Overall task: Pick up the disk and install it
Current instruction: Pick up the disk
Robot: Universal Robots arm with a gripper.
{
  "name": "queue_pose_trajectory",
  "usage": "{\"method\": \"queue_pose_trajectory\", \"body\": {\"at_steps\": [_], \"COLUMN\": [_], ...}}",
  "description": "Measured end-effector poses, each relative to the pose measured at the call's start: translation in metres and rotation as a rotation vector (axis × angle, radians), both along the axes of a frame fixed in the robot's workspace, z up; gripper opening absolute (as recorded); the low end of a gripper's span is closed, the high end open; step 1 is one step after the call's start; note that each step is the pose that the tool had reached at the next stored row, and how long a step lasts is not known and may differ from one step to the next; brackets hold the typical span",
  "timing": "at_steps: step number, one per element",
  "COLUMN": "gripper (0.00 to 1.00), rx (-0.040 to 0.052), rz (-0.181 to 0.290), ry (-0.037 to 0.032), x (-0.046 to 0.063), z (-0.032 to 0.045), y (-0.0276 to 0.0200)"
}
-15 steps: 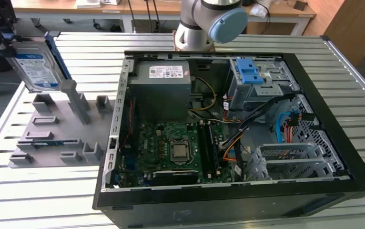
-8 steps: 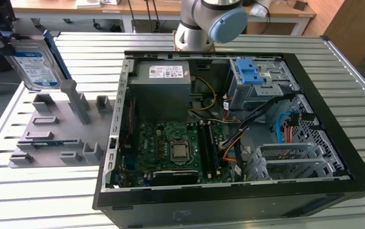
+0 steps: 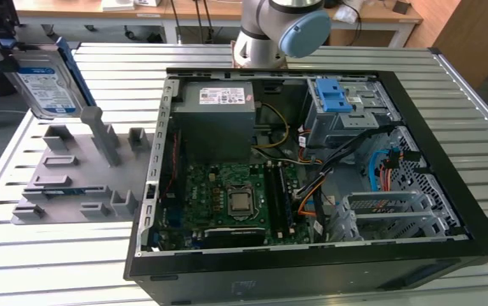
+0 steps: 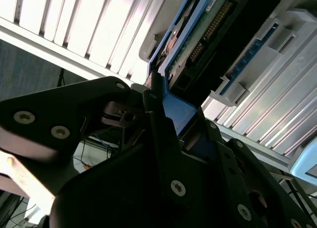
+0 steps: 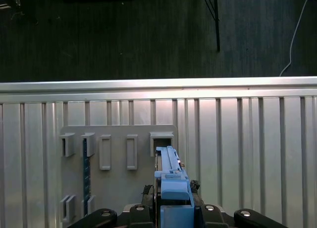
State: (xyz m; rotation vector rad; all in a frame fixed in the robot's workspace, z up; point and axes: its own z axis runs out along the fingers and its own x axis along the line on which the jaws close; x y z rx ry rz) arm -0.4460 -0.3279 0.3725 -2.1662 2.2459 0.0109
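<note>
Over the slatted metal worktop [image 3: 48, 255], clamping one disk [image 3: 47, 89] edgewise in one gripper [image 5: 174, 208] closed onto its blue frame, holding it above one grey fixture [image 3: 74, 172] beneath the gripper, well apart from one open computer case [image 3: 312, 271].

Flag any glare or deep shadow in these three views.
Second wrist view: the slatted table blows out white, while the gripper holding the disk is nearly black against it. First wrist view: the table is evenly lit, the floor beyond it dark. Exterior view: glare on the table at the left, with shadow inside the computer case.
</note>
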Motion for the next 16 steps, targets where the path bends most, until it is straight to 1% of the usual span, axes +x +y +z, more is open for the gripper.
{"method": "queue_pose_trajectory", "body": {"at_steps": [16], "gripper": [0.36], "rx": [0.0], "rz": [0.0], "ry": [-0.0013], "x": [-0.0001], "z": [0.0085], "y": [0.0]}}
